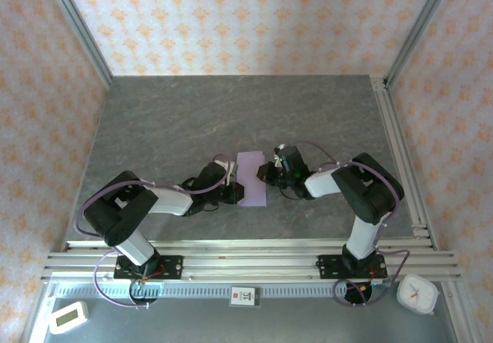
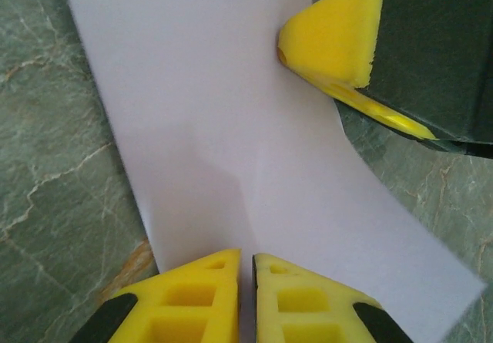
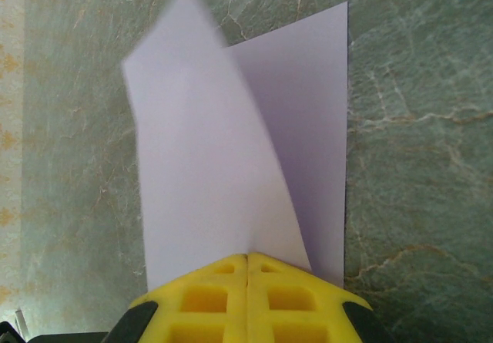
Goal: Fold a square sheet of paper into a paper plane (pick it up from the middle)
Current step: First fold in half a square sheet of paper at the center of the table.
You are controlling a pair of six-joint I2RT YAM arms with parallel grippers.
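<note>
The pale lilac square sheet of paper (image 1: 251,179) lies near the table's middle, between my two grippers. My left gripper (image 1: 231,194) meets its left edge and my right gripper (image 1: 269,173) its right edge. In the left wrist view the left gripper (image 2: 246,257) has its yellow fingers pressed almost together on the sheet (image 2: 223,112), which bows up toward them. A yellow finger of the right gripper (image 2: 331,42) shows at the upper right. In the right wrist view the right gripper (image 3: 248,257) is shut on the sheet (image 3: 200,166), lifting one half as a curled flap.
The grey marbled tabletop (image 1: 192,119) has free room behind and to both sides. Aluminium rails (image 1: 246,254) run along the near edge. A white timer (image 1: 68,317) and a small clock (image 1: 417,294) sit in front of them. Patterned walls close in three sides.
</note>
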